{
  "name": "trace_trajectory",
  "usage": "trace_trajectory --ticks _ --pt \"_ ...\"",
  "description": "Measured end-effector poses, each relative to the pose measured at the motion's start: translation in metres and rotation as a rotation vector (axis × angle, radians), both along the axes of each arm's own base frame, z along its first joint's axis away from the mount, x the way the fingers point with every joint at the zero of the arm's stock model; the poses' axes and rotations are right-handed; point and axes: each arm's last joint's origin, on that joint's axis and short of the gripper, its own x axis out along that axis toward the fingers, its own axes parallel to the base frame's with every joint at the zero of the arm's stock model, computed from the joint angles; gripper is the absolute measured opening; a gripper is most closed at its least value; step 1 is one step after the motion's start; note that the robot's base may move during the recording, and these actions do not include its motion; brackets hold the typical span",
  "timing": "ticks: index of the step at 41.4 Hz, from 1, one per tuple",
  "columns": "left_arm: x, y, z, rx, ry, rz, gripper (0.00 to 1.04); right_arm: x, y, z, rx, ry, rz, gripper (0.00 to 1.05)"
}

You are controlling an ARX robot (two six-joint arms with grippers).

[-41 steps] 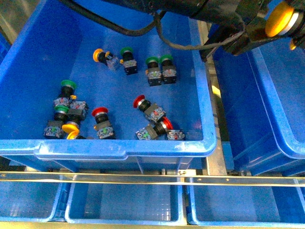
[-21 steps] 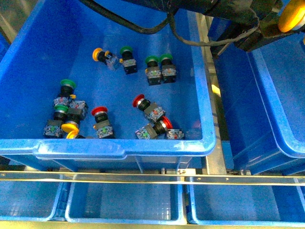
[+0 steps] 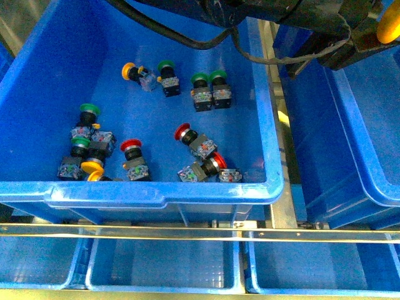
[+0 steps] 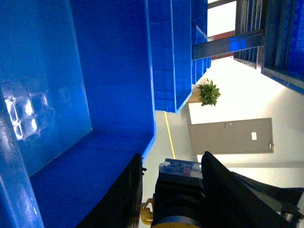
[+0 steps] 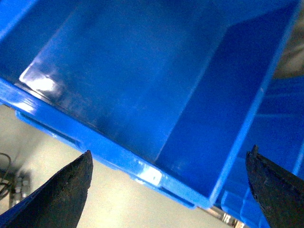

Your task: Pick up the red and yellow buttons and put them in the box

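- Holding one yellow button (image 3: pixel 389 28) by its black body, the left gripper (image 4: pixel 172 164) is squeezing it from both sides so it cannot slip out.
- The left arm is reaching across the top and hanging that button in the air over the far part of the box (image 3: pixel 375 119). It is not touching the box. I think this is the spot for letting go.
- The right gripper (image 5: pixel 170 154) is standing wide open with nothing in it. It is looking down at a blue bin, and I think it is staying out of the way.
- Three red buttons (image 3: pixel 182 132) are lying in the other big bin (image 3: pixel 162 195), toward its front edge. Two of them are close to the front right corner.
- One more yellow one (image 3: pixel 128 70) is lying by the far wall, and two more are sitting near the front left corner.
- Green buttons (image 3: pixel 89 111) are lying mixed in with them, some touching, so picking is needing care.
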Motion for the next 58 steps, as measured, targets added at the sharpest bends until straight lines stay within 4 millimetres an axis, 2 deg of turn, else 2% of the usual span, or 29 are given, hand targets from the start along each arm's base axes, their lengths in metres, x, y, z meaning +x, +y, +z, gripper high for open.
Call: trace_trajectory --ticks 10,14,23,30,43,58 --pt "-0.001 -0.001 0.000 -0.020 0.003 -0.010 0.31 0.045 0.013 -0.006 -0.036 0.006 0.194 0.98" --pt "-0.001 0.002 -0.006 -0.012 0.014 -0.009 0.31 0.061 0.015 -0.008 -0.072 0.000 0.246 0.98" --pt "-0.001 0.001 -0.018 0.009 0.039 -0.013 0.31 0.080 0.027 -0.009 -0.107 -0.023 0.326 0.98" --pt "-0.001 0.001 -0.019 0.012 0.039 -0.016 0.31 0.083 0.037 -0.005 -0.108 -0.024 0.362 0.98" --pt "-0.001 -0.005 -0.014 0.017 0.026 -0.015 0.31 0.075 0.055 -0.002 -0.089 -0.012 0.409 0.98" --pt "-0.010 -0.017 -0.012 0.013 0.016 -0.042 0.31 0.071 0.058 -0.002 -0.074 -0.017 0.408 0.98"
